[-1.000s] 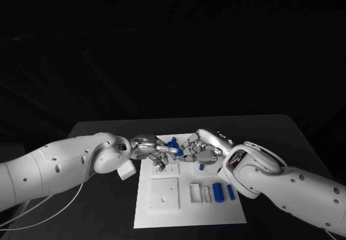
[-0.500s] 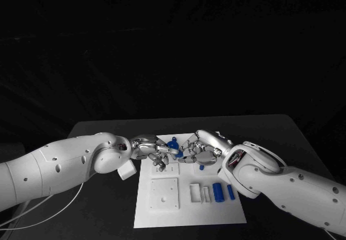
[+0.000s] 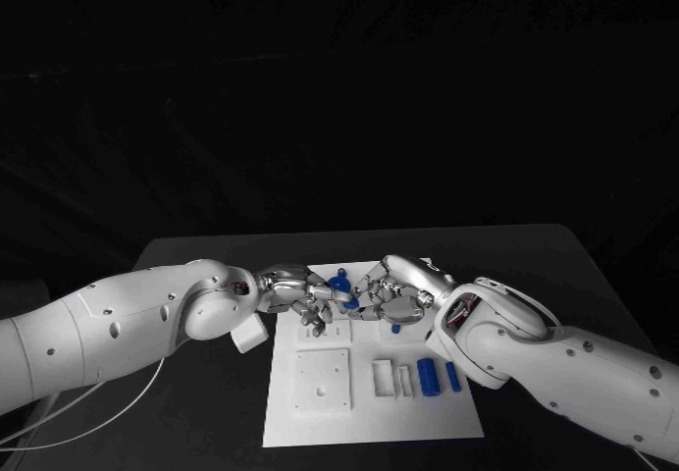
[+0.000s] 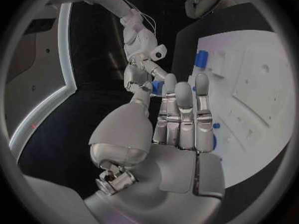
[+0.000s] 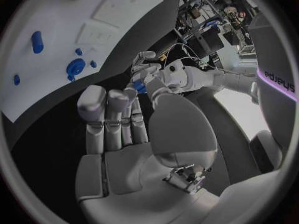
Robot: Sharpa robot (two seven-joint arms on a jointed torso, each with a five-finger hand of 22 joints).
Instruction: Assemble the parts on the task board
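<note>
Both hands meet above the far part of the task board (image 3: 371,417), which lies in the middle of the black worktop (image 3: 551,255). Between the left hand (image 3: 301,297) and the right hand (image 3: 391,294) stands a blue part (image 3: 341,290), and the fingers of both hands close around it, so most of it is hidden. It seems that both hands grip this part together, but the contact itself is hard to make out. In the left wrist view the part (image 4: 156,87) shows only as a small blue spot behind the fingertips. On the near side of the board lie two blue cylinders (image 3: 428,375) beside a pale block (image 3: 384,379), and a small blue piece (image 3: 396,329) lies just under the right hand. A white square plate (image 3: 323,380) sits on the board's left half.
</note>
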